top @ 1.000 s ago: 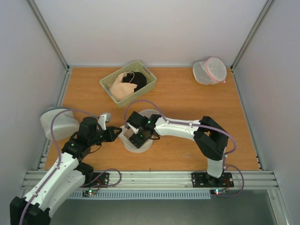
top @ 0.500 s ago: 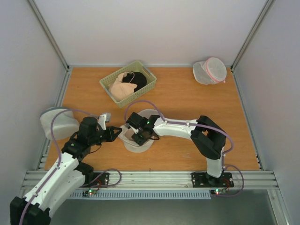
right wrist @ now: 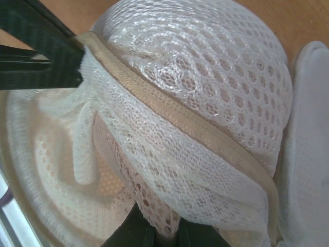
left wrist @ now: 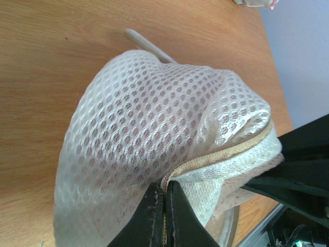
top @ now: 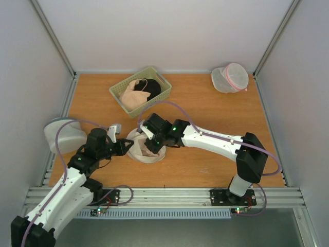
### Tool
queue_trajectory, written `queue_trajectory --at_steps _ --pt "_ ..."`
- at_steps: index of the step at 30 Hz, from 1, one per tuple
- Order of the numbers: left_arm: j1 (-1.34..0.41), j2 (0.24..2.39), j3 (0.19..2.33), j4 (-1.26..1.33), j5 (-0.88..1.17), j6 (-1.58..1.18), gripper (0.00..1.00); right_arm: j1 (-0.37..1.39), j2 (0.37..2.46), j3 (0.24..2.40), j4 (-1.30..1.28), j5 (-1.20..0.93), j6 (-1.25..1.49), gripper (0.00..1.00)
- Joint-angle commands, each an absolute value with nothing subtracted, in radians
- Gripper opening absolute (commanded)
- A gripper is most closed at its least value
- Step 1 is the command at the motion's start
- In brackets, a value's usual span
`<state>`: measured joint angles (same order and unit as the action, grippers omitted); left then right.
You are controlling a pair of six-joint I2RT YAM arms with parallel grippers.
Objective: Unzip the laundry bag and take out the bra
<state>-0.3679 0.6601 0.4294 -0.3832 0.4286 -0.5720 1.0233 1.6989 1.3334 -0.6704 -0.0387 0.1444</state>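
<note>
Closing on the contents of the laundry bag [top: 138,154], the right gripper [top: 153,144] is now standing clenched. One second ago its jaws were spread wide down inside the bag. Over the same interval the right arm has been stretching out, so the gripper is sitting higher over the table. The bag itself has been shifting slightly to the left.

The left gripper [left wrist: 164,208] is remaining clamped on the tan zip tape [left wrist: 226,154] at the bag's edge, as it was throughout the last second. It is anchoring the bag on the table [top: 205,110], between the two grippers and toward the table's near left.

In the right wrist view the mouth of the bag is gaping along the tape, so the unzipping step is judged complete. The right jaws are pinching a fold of pale pink lace [right wrist: 131,198], judged to be the bra. White mesh is lying against the same fold, and it cannot be told whether the jaws are gripping lace alone.

The task is therefore entering the removal step. The next move is calling for the right gripper to draw away while the left holds the bag. If mesh is caught in the grip, the bag will be travelling with the garment.
</note>
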Motion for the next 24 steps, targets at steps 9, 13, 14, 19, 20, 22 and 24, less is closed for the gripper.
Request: queue_trajectory --at_steps 9,13,14,19,20,22,24 --pt "-0.364 0.652 0.421 -0.335 0.397 -0.573 0.01 0.996 1.619 1.343 -0.782 -0.215 -0.059 0.01" --pt "-0.359 0.649 0.423 -0.346 0.381 -0.573 0.0 0.997 1.553 1.287 -0.875 -0.243 -0.142 0.01" --pt "-0.359 0.651 0.422 -0.348 0.373 -0.576 0.01 0.997 1.535 1.276 -0.894 -0.237 -0.149 0.01" --pt "-0.355 0.662 0.419 -0.349 0.357 -0.582 0.01 0.996 1.455 1.278 -0.941 -0.254 -0.159 0.01" --pt "-0.353 0.664 0.419 -0.351 0.357 -0.581 0.01 0.996 1.432 1.29 -0.933 -0.268 -0.161 0.01" --pt "-0.352 0.666 0.42 -0.351 0.357 -0.58 0.01 0.99 1.388 1.311 -0.912 -0.278 -0.16 0.01" --pt "-0.351 0.668 0.42 -0.348 0.365 -0.578 0.01 0.966 1.349 1.323 -0.871 -0.266 -0.142 0.01"
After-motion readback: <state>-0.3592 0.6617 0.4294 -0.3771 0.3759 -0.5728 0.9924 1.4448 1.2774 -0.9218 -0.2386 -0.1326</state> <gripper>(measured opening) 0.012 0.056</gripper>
